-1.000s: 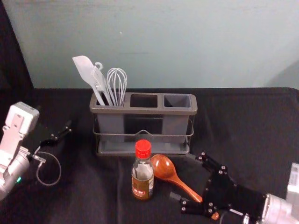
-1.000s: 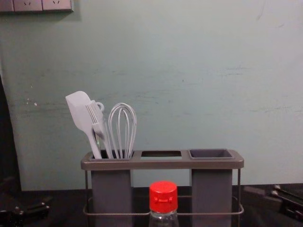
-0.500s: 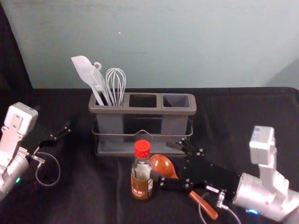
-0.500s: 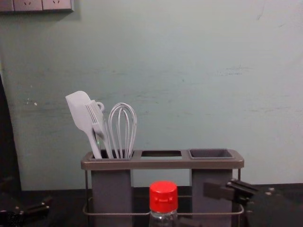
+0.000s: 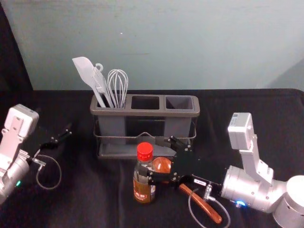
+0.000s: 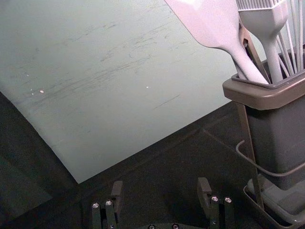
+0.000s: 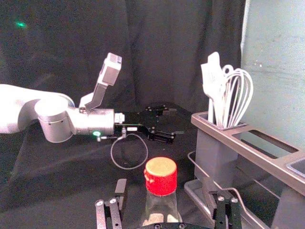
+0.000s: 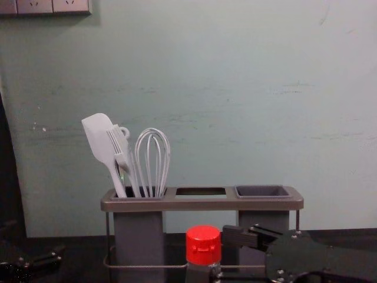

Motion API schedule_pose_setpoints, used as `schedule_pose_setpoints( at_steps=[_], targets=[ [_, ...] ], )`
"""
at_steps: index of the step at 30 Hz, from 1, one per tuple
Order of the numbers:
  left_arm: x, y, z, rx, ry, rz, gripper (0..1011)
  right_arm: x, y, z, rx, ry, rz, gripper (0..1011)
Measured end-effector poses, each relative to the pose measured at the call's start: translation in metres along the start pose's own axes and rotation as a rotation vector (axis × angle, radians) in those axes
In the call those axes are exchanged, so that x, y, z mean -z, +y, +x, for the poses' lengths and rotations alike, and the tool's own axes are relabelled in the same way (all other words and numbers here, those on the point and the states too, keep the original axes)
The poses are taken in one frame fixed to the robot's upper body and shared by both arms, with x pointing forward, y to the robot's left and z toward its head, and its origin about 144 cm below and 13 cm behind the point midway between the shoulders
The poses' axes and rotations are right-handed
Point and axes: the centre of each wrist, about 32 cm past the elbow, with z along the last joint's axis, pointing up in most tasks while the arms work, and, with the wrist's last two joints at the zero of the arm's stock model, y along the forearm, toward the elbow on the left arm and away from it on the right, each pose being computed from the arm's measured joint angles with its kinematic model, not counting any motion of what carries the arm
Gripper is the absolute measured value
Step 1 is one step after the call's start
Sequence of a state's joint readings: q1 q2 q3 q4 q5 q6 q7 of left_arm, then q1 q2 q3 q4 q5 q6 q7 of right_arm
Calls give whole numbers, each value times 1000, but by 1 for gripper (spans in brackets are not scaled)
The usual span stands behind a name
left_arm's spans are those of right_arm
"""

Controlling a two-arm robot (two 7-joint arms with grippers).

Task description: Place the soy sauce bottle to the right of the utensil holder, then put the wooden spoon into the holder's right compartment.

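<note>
In the head view, my right gripper [image 5: 148,156] is open with its fingers on either side of the soy sauce bottle [image 5: 144,188], which stands upright before the utensil holder [image 5: 142,112]. The right wrist view has the red-capped bottle [image 7: 161,177] between the spread fingers of the right gripper [image 7: 165,186], with gaps at both sides. Beneath that gripper lies the wooden spoon [image 5: 201,204], its middle hidden. Vacant is the holder's right compartment [image 5: 179,102]. My left gripper [image 5: 56,127] is parked at the left; in its wrist view, the left gripper [image 6: 160,187] is open.
A white spatula [image 5: 85,71], a brush and a whisk [image 5: 118,85] stand in the holder's left compartment. The wall [image 5: 156,42] rises behind the black-covered table [image 5: 251,123]. Free room lies to the right of the holder.
My right gripper has come in leftward from the lower right, over the spoon, until its fingers are around the bottle. Bottle, spoon, holder and left arm look unmoved.
</note>
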State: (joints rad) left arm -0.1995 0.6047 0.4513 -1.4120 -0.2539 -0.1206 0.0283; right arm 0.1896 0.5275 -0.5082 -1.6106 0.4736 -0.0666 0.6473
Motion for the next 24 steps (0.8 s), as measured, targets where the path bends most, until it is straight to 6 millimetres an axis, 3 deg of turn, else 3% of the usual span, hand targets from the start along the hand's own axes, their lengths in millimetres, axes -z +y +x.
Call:
schedule_pose_setpoints(
  at_steps=[9, 24],
  targets=[
    [0, 0, 0, 0, 0, 0, 1012, -2, 18, 0, -14, 1, -17, 1002],
    [0, 0, 0, 0, 0, 0, 1011, -2, 27, -1, 11, -3, -7, 1003]
  ],
)
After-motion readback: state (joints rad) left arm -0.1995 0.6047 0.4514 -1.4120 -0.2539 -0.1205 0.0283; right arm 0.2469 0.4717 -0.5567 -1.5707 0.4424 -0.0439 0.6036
